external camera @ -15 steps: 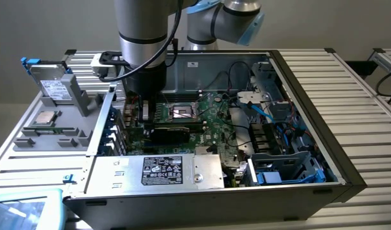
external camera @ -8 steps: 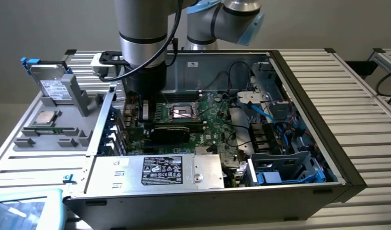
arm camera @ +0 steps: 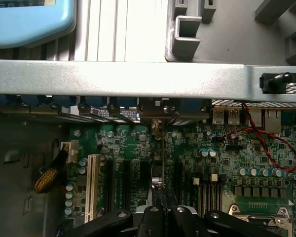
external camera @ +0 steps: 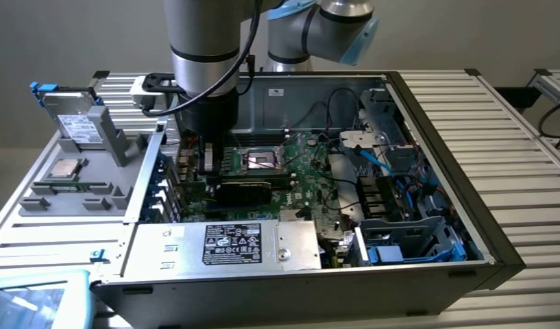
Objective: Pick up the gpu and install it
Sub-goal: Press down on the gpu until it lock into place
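Observation:
The gpu shows edge-on in the wrist view as a thin upright line over the motherboard's expansion slots. Its metal bracket end lies against the case's rear wall. My gripper is shut on the card's top edge, its black fingers pressed to both sides. In the exterior view the gripper reaches down into the open computer case at the exterior view's left side of the motherboard. The black face of the gpu stands low over the board beside it.
A white slot and several black slots flank the card. A red-black wire and a braided yellow cable lie on either side. The power supply, drive cage and blue cables fill the case. A grey parts tray sits outside.

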You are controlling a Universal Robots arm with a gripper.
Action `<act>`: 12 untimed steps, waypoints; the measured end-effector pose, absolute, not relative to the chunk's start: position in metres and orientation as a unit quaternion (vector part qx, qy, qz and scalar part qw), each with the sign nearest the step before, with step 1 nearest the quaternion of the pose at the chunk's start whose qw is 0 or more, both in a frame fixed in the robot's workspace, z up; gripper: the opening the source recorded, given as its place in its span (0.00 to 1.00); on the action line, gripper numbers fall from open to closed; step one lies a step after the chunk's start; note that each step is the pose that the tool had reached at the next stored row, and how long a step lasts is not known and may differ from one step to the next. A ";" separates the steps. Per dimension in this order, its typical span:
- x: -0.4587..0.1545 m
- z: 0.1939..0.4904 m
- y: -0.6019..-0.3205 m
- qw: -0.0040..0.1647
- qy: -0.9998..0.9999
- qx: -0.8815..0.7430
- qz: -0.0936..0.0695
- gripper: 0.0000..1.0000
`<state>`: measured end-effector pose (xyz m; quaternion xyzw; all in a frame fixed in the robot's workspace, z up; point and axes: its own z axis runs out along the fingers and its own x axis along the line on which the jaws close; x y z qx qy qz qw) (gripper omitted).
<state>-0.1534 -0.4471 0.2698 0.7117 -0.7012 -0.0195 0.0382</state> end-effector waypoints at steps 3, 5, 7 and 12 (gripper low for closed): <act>-0.154 0.270 -0.447 0.038 -0.701 0.712 -0.019 0.12; -0.154 0.270 -0.447 0.038 -0.701 0.712 -0.019 0.12; -0.154 0.270 -0.447 0.038 -0.701 0.712 -0.020 0.12; -0.154 0.270 -0.447 0.038 -0.701 0.712 -0.020 0.12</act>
